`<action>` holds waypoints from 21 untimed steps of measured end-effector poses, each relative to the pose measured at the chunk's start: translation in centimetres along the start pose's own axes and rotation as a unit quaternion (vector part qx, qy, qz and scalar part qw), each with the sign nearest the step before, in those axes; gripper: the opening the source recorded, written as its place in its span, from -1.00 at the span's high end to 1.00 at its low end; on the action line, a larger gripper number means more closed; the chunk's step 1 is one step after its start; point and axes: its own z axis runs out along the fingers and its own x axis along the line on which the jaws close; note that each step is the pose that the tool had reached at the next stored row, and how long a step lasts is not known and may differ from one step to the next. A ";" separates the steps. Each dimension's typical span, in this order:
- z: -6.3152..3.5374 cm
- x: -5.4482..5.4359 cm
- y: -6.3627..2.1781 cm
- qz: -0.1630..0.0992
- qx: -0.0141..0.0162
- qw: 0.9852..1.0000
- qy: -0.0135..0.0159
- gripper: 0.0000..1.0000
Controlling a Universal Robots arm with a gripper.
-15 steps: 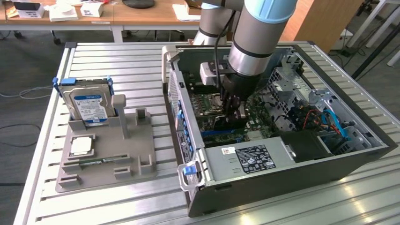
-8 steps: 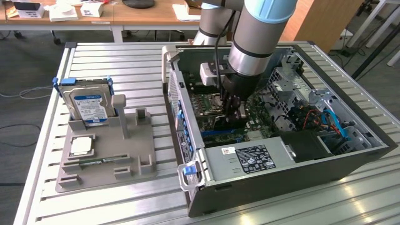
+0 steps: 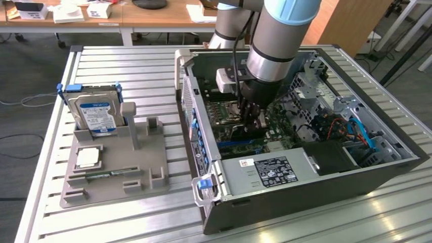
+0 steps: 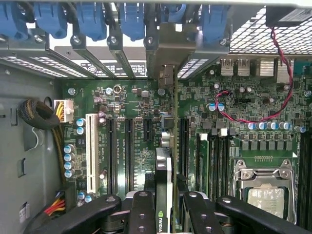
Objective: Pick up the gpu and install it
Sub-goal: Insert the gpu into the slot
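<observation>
Gripper: the gripper [image 4: 165,207] is inside the open computer case [image 3: 378,174], its black fingers [image 4: 141,214] pressed from both sides onto the thin card standing between them.
Gpu: the gpu [image 4: 164,170] stands on edge between the fingers, pinched by them, and runs away from the gripper toward the back wall of the case. In the exterior view the gripper [image 3: 251,119] hangs low over the green motherboard [image 3: 226,114], with the card dark and hard to make out beneath it.
Card position: the gpu's lower edge lies along a long slot of the motherboard [image 4: 131,141], between the black expansion slots [image 4: 129,151] on one side and the memory slots [image 4: 204,156] on the other. Whether it is fully seated I cannot tell.
Card end: its metal end reaches the row of blue clips [image 4: 131,19] at the case's back wall.
Writing on card: a green logo mark shows on the card's top edge near the fingers; the word NVIDIA is readable.
Power supply label: a white and black label [image 3: 266,171] sits on the grey box at the case's near end; its text is too small to read.
Hard drive: a hard drive [image 3: 94,115] with a blue-white label stands upright in the grey holder [image 3: 115,172] on the exterior view's left, well apart from the case.
Table: the slatted metal table [image 3: 121,66] bears both case and holder.
</observation>
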 end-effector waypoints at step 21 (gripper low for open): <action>0.12 0.1 0.00 -0.001 0.000 1.000 0.000 0.47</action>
